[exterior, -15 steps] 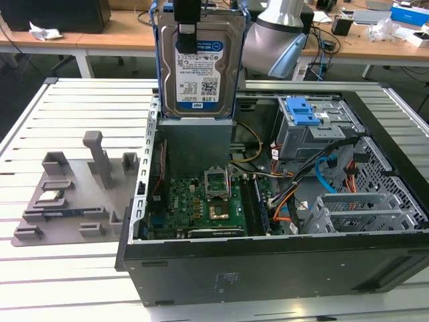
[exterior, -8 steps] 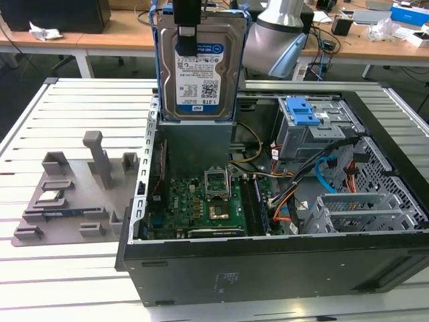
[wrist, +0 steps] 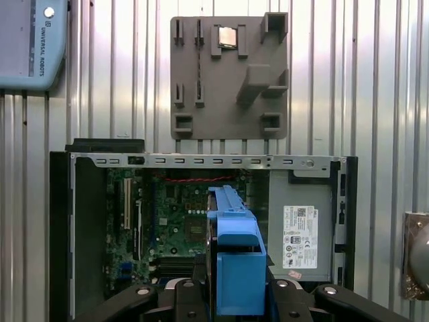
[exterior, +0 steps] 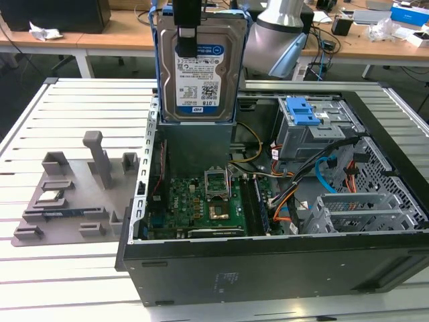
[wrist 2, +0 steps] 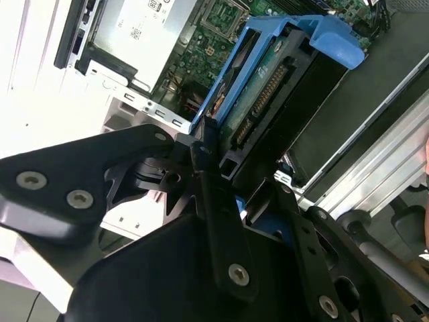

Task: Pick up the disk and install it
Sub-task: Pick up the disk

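Disk (exterior: pixel 201 74) held upright, label outward, high over rear edge of open computer case (exterior: pixel 268 268), clear of walls and motherboard (exterior: pixel 194 208). Gripper (wrist 2: pixel 231 168) clamped on disk's upper end, through blue bracket (wrist: pixel 236 255); judged carrying height.

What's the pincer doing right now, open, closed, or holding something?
The pincer: closed on the disk, holding it upright above the open computer case.

Disk (wrist 2: pixel 268 94): blue-framed, circuit side showing (connectors visible)
Gripper (wrist 2: pixel 234 176): clamped on its end
Motherboard (wrist 2: pixel 224 27): green, beyond the Disk
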`<act>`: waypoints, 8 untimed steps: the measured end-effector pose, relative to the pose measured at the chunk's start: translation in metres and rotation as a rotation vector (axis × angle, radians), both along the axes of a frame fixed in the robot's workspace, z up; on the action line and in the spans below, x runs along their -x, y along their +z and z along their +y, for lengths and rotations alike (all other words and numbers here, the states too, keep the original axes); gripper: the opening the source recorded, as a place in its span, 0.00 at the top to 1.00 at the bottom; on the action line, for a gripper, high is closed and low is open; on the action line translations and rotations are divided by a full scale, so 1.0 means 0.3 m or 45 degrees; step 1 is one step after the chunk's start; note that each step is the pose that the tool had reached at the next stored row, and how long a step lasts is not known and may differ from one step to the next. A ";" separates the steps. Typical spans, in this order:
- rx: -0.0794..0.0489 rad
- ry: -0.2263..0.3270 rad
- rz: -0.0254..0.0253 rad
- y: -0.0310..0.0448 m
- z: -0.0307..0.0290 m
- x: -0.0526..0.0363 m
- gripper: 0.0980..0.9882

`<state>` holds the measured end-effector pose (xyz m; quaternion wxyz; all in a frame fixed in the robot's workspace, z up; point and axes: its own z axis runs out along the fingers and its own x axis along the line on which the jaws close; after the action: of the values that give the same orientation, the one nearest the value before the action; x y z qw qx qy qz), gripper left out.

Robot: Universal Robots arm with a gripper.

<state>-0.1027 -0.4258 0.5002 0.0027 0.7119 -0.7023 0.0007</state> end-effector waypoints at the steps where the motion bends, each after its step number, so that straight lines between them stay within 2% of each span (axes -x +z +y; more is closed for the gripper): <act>1: 0.000 0.000 0.0000 0.000 -0.001 0.000 0.70; 8: 0.000 0.000 0.0001 -0.002 -0.006 0.000 0.70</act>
<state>-0.1027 -0.4276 0.4996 0.0028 0.7119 -0.7023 0.0008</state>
